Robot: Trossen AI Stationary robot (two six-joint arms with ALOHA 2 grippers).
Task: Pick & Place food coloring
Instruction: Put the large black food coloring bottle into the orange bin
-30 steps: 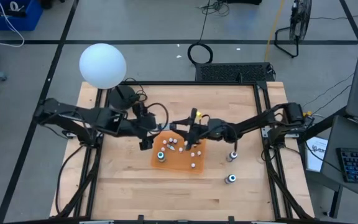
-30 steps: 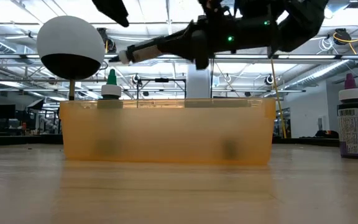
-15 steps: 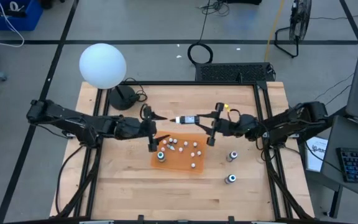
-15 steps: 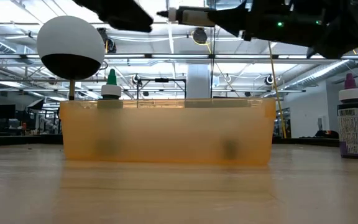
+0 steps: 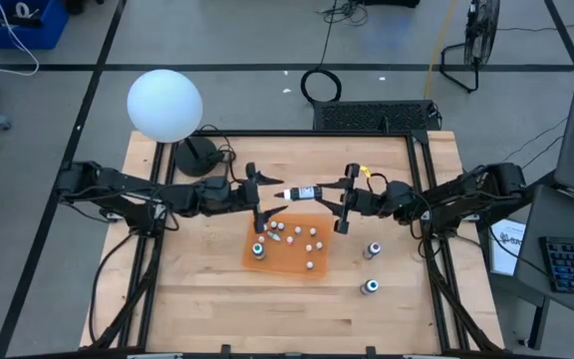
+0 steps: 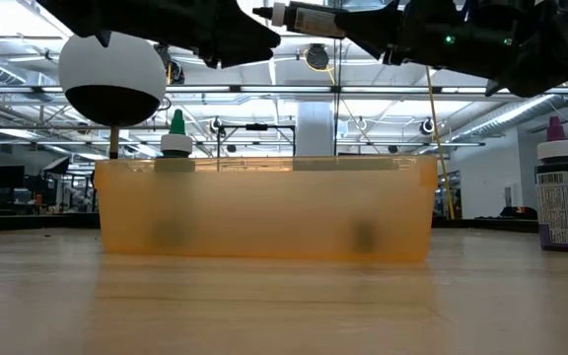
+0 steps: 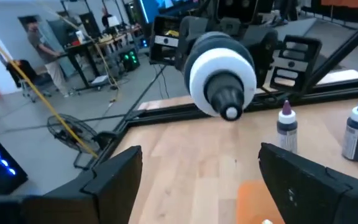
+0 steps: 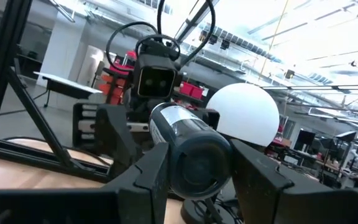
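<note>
The left tool (image 5: 258,191) has swung in, fingers spread wide, facing the bottle (image 5: 302,192) the right tool (image 5: 339,204) clamps in mid-air above the counter's (image 5: 197,289) far middle: a handover looks imminent.

I see a pale, matt wooden tabletop (image 5: 217,289). The orange tray (image 6: 264,209) looks like translucent plastic. The held bottle (image 8: 188,146) shows smooth, glossy dark plastic.

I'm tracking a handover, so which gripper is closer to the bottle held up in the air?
Right: the right gripper is shut on the bottle. The left gripper, open, faces its cap without touching.
</note>
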